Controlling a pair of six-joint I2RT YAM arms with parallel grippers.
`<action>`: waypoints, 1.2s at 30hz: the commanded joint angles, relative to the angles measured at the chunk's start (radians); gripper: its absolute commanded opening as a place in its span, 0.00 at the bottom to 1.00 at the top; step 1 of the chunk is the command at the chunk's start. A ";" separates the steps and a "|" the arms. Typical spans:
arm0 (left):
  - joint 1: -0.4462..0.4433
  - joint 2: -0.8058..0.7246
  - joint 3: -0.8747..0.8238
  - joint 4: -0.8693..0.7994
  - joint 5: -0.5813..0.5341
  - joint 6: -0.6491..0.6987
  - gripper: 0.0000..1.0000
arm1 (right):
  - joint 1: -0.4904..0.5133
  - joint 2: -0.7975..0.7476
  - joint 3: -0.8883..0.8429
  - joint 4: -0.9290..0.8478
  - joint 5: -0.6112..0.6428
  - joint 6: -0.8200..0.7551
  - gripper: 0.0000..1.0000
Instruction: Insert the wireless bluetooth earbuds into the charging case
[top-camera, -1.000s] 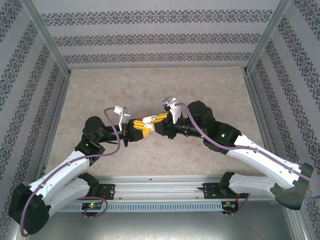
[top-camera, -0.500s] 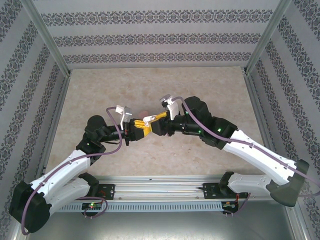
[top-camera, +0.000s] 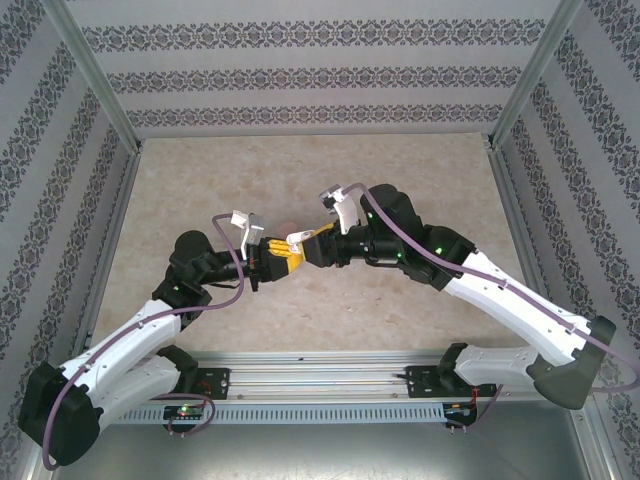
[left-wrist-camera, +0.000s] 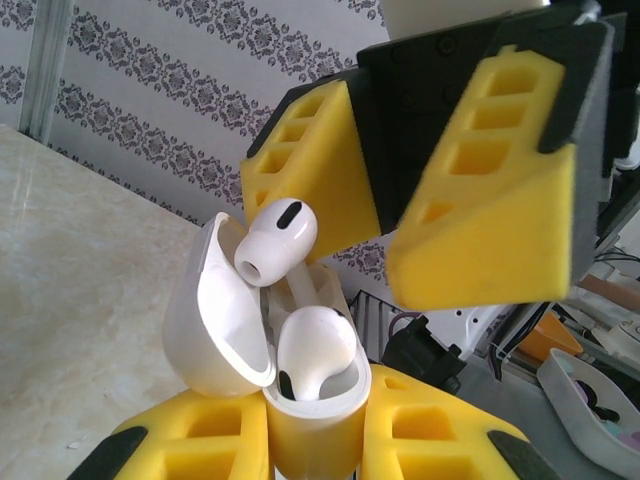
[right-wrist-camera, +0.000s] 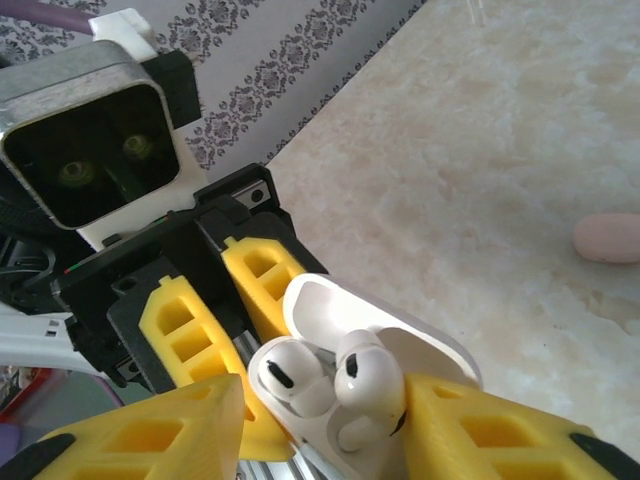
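Glossy smooth white plastic charging case (left-wrist-camera: 215, 320), glossy white plastic earbuds (left-wrist-camera: 275, 240), matt yellow plastic fingers (left-wrist-camera: 480, 230) on the right hand (right-wrist-camera: 325, 400), smooth beige marbled bench (right-wrist-camera: 480, 150), brushed metal frame (top-camera: 100, 85), patterned papered walls (top-camera: 320, 75)

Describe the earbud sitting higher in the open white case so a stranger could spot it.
Above the middle of the table, the left jaws hold an open white charging case. Two white earbuds stand in it; yours is the upper earbud beside the lid, head raised above the rim, while the lower earbud sits sunk in its well.
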 joint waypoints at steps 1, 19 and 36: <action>-0.008 -0.014 0.028 0.091 0.015 0.032 0.05 | -0.015 0.025 0.018 -0.104 -0.008 0.009 0.40; -0.008 -0.025 0.009 0.086 0.043 0.055 0.05 | -0.057 0.051 0.016 -0.143 -0.047 -0.152 0.09; -0.008 -0.049 -0.002 0.069 0.148 0.151 0.02 | -0.055 -0.027 0.051 -0.204 -0.069 -0.403 0.08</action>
